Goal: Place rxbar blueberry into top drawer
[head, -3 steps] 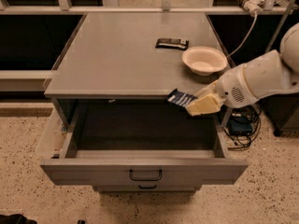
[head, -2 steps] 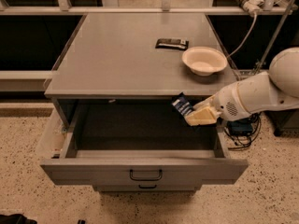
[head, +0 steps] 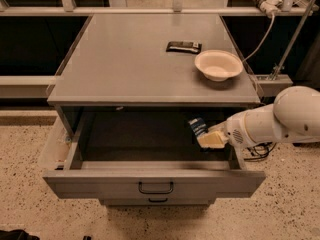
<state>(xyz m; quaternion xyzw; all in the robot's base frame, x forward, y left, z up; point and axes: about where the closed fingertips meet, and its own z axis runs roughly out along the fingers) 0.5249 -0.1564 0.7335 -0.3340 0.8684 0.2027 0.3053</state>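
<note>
The cream-coloured pincer [head: 205, 138] is clamped on the small flat navy-blue-wrapped rxbar blueberry [head: 197, 125]. The bar juts up and left from its tips, over the right inside of the open wide grey metal top drawer [head: 150, 178].

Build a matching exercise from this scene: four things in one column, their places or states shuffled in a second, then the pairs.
Things
1. rxbar blueberry
2. bowl
3. black-brown bar
4. top drawer

Places or states
A. pulled open below the table top
B. on the table top, right side
C. held by the gripper, inside the open drawer's right end
D. flat on the table top, behind and left of the bowl

Pairs: 1-C, 2-B, 3-D, 4-A
</note>
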